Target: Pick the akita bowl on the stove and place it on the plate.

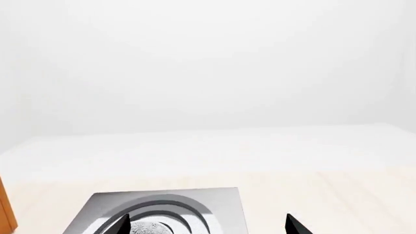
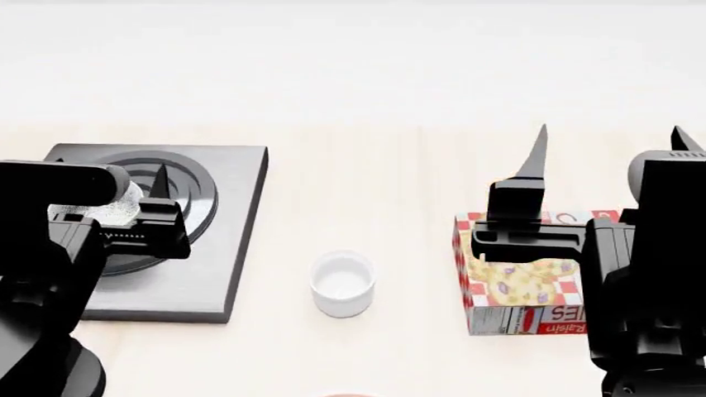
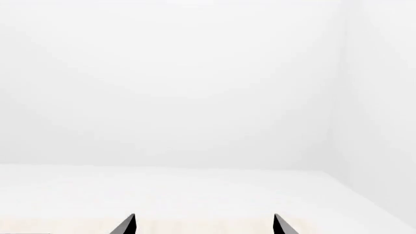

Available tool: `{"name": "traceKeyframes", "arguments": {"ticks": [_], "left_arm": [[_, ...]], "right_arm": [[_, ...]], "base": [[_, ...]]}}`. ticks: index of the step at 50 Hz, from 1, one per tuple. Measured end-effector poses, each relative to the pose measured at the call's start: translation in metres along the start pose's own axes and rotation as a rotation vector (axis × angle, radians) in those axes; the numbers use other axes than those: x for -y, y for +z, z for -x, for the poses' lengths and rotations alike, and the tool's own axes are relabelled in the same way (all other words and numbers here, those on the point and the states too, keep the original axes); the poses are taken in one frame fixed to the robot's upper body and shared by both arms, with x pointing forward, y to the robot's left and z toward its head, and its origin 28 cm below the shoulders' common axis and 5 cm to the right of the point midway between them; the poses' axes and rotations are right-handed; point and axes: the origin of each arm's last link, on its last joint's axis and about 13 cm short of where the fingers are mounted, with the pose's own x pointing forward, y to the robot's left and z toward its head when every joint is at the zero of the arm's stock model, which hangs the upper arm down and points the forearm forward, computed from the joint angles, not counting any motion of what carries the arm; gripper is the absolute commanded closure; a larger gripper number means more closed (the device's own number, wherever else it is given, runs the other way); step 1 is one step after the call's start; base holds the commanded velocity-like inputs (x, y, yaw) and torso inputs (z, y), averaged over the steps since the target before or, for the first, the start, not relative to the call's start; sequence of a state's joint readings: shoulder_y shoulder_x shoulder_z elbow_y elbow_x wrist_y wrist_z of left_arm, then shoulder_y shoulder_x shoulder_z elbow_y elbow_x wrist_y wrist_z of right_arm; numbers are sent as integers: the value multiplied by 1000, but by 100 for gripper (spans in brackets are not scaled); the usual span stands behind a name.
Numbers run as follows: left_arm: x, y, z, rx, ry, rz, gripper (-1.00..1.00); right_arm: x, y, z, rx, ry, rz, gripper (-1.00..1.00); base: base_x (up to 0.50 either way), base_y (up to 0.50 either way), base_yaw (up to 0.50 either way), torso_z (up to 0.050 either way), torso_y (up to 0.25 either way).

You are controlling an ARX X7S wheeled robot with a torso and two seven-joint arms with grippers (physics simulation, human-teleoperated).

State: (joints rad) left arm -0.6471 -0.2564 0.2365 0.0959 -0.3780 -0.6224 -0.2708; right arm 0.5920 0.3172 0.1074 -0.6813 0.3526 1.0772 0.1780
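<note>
The akita bowl [image 2: 114, 205], white with grey speckles, sits on the ring burner of the dark stove [image 2: 237, 223] at the left of the head view. My left gripper [image 2: 108, 188] hovers over it, open, one dark fingertip [image 2: 160, 178] showing beside the bowl. In the left wrist view the bowl [image 1: 148, 228] peeks in close to one fingertip [image 1: 122, 225] of the left gripper [image 1: 209, 225], above the stove slab [image 1: 224, 207]. My right gripper [image 2: 609, 136] is open and empty, raised at the right. Of the plate, only a faint reddish sliver [image 2: 346, 395] shows at the bottom edge.
A small plain white cup [image 2: 343, 284] stands on the light wooden counter between the arms. A red-and-white checked box [image 2: 518, 302] lies under my right arm. The right gripper [image 3: 202, 224] faces a white wall and pale counter.
</note>
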Motion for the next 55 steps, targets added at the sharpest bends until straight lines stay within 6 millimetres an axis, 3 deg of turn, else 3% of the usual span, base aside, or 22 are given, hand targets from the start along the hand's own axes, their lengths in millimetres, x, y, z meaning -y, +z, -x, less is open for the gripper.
{"name": "traceKeyframes", "arguments": {"ticks": [19,55], "left_arm": [[-2,7,-4,0,-3,-16,-100],[-34,101,-72,-31,162,-1,-100]], "right_arm": [[0,0,0,1,-4,-2,-100],[0,0,0,1,-9,-7,-100]], "base": [[124,0,0,0,0],[0,0,0,0,0]]}}
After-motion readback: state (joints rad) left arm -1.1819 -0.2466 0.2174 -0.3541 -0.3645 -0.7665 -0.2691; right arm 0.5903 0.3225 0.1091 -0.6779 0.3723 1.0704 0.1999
